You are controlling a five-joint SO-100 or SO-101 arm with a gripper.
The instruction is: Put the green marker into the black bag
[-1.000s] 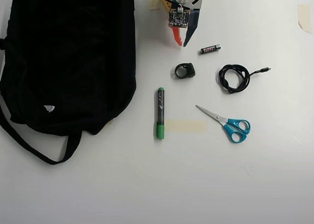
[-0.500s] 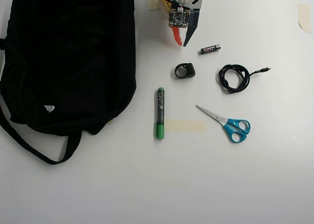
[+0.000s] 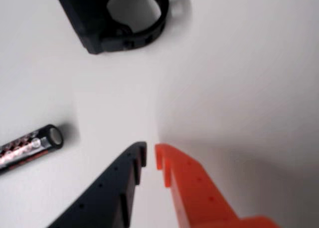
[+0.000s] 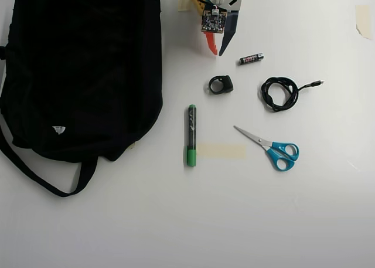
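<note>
One slim dark-barrelled green marker (image 4: pixel 191 135) with green cap and end lies flat on the white table (image 4: pixel 176 221), upright in the overhead view, just right of the large black fabric backpack, the black bag (image 4: pixel 82 68), not touching it. A beige tape strip (image 4: pixel 221 151) sits beside the marker's lower end. Above it: small black ring-shaped part (image 4: pixel 221 84), black-and-red battery (image 4: pixel 251 58). Right: coiled black cable (image 4: pixel 279 92), blue-handled scissors (image 4: pixel 271 148). Gripper (image 3: pixel 150 155), orange and black fingers, narrow gap, holding nothing, hangs over bare table.
</note>
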